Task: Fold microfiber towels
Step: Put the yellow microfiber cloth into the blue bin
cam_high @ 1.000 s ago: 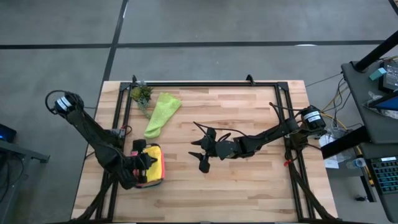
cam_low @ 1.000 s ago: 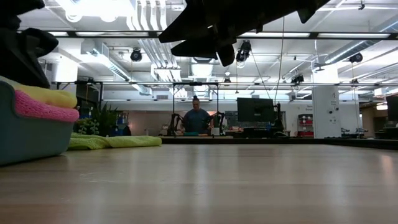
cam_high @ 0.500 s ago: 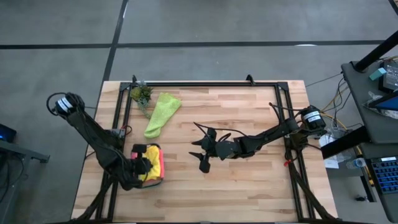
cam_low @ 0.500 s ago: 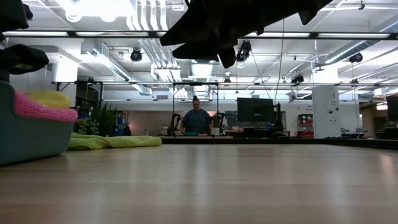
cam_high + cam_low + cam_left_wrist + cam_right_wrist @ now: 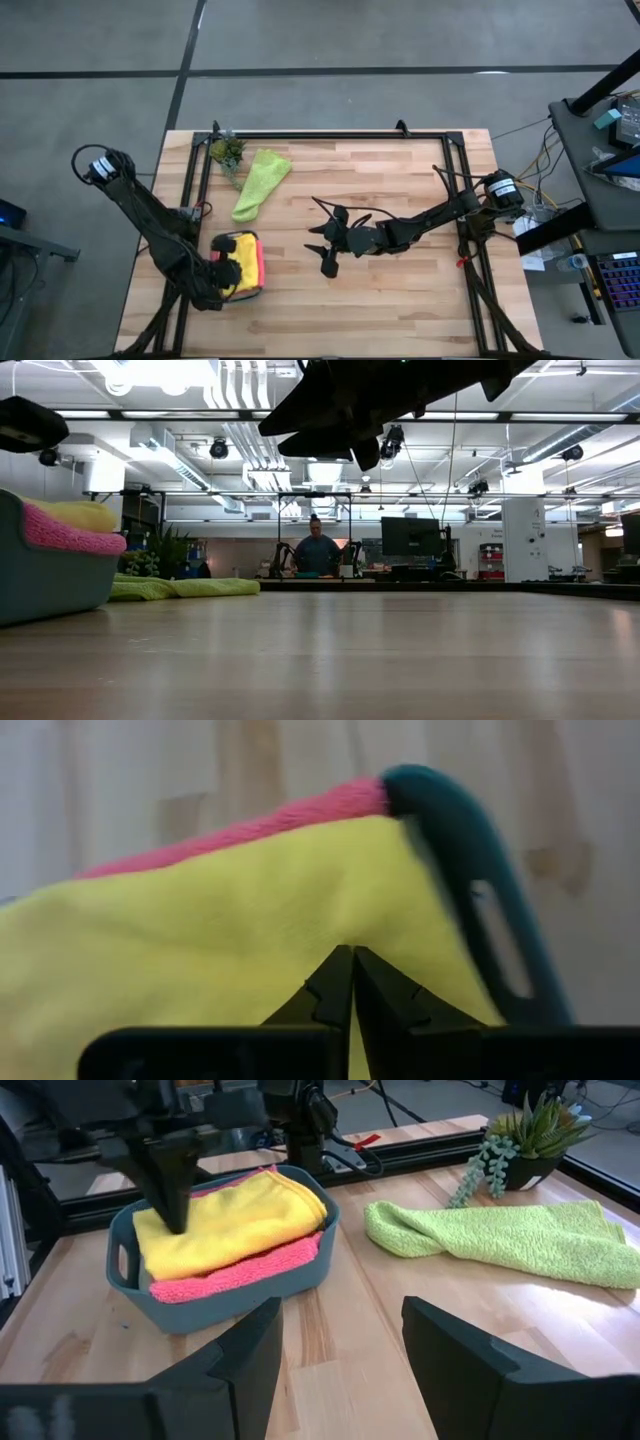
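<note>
Yellow towel: a soft yellow microfiber towel [image 5: 232, 1220] is seen folded on top of the stack in the teal rectangular plastic tray [image 5: 225, 1295], near the bench's left front corner.
Pink towel: a folded pink microfiber towel [image 5: 240, 1270] lies directly under the yellow one, in the same tray.
Lime towel: a lime green microfiber towel [image 5: 260, 182] is left loosely bunched on the wooden bench [image 5: 400, 290], just beside the small green potted plant [image 5: 227, 151]; it is judged not yet folded.
Left gripper: the left gripper [image 5: 350, 982] is closed, its tips pressed together on or just above the yellow towel; no cloth is seen pinched between them.
Right gripper: the right gripper [image 5: 340, 1345] is held open above mid-bench, empty, well apart from every towel.
Risk: the yellow towel's fold could be dragged open or pulled out of the tray if fibres are caught by the closed tips as the left arm is lifted.
Risk, lime towel: the plant could be knocked when that towel is reached for.
</note>
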Robot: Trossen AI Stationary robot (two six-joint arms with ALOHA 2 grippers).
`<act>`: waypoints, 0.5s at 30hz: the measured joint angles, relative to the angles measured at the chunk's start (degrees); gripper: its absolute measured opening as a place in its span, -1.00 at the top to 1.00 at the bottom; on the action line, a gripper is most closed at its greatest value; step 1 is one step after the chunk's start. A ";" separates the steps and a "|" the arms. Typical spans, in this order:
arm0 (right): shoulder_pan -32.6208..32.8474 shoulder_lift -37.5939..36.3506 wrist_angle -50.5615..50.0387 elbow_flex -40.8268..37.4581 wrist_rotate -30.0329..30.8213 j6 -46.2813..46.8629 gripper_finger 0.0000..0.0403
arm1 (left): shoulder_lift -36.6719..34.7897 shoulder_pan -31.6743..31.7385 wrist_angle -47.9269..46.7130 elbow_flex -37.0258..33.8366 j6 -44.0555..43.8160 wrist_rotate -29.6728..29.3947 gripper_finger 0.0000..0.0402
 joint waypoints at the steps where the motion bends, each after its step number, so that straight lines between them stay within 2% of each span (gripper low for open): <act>1: 0.00 0.00 0.00 0.00 0.00 0.00 0.03 | 0.17 -0.02 0.81 -0.01 0.05 0.66 1.00; 5: 0.00 0.00 0.00 0.00 0.00 0.02 0.03 | 1.32 0.01 4.30 -0.06 2.14 2.20 1.00; 15: 0.00 0.00 0.04 0.00 0.00 -0.15 0.03 | 4.93 0.03 2.05 0.09 2.66 4.22 1.00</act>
